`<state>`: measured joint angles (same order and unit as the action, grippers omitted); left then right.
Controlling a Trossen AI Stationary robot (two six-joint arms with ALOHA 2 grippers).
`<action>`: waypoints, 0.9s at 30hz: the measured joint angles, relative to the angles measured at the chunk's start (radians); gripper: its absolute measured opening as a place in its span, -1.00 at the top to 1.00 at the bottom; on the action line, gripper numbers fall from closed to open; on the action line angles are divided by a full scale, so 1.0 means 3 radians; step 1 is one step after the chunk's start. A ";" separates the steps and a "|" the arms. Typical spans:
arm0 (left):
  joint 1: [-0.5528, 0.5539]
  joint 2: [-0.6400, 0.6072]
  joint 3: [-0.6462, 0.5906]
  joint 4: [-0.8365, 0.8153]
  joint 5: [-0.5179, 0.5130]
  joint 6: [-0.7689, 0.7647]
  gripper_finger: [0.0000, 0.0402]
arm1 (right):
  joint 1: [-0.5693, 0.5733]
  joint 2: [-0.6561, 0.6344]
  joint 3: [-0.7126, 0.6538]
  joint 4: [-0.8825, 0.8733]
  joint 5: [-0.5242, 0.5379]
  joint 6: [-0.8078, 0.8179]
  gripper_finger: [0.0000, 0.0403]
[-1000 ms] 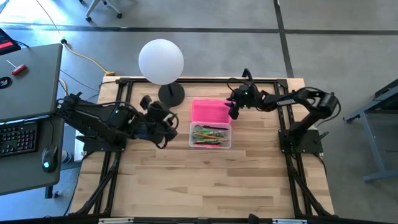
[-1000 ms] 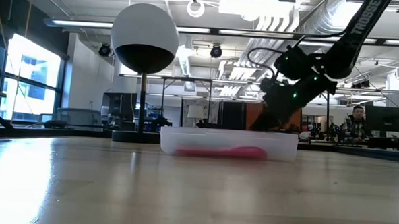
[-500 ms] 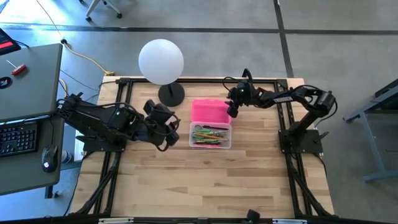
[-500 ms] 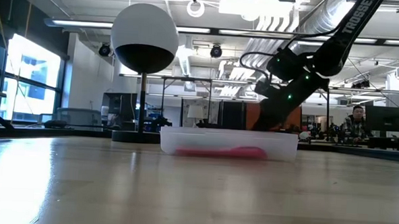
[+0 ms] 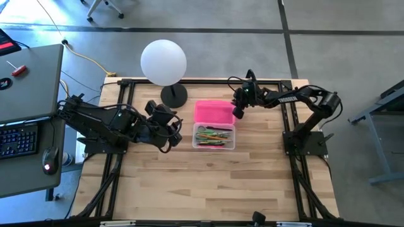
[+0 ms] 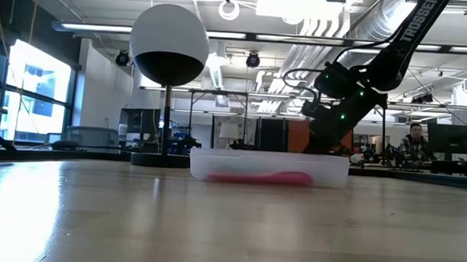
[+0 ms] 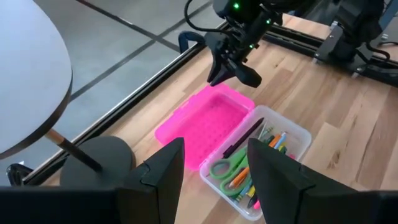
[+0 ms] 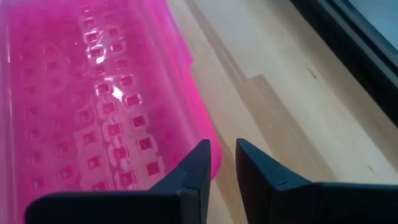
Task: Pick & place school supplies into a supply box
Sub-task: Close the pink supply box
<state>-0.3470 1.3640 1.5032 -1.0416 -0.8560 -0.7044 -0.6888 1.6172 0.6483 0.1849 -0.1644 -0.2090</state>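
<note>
The clear supply box (image 5: 213,137) sits mid-table, its far long side joined to the pink lid (image 5: 212,112), which lies flung open flat on the wood behind it. Inside the box lie pens, pencils and green-handled scissors (image 7: 226,168). My right gripper (image 8: 224,154) is down at the lid's far right corner (image 5: 232,108), its fingers nearly together at the lid's rim. My left gripper (image 7: 216,147) hovers open above the table left of the box (image 5: 172,129), holding nothing. My right gripper has the pink lid's right-hand edge (image 8: 213,163) in the narrow gap between its fingers, near the far corner. One finger (image 8: 198,171) stands over the lid's textured face, the other (image 8: 258,174) outside over the wood. They slant down from the far right. The lid lies flat.
A white globe lamp (image 5: 163,62) on a dark round base (image 5: 174,96) stands just left of the lid at the far edge. Black frame rails (image 5: 271,82) border the table. Bare wood lies between the box and the near edge. A person sits far behind (image 6: 415,143).
My right gripper has tipped and turned a little at the lid's far right corner, staying low at the rim. The lid and box have not moved.
</note>
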 joint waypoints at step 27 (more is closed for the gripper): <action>0.0000 0.0000 0.0001 -0.0028 -0.0035 0.0065 -0.03 | 0.0489 -0.0275 -0.0004 -0.0090 0.0666 -0.0361 0.98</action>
<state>-0.3470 1.3640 1.5036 -1.0500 -0.8665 -0.6849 -0.5421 1.5345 0.6472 0.1578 0.0355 -0.3171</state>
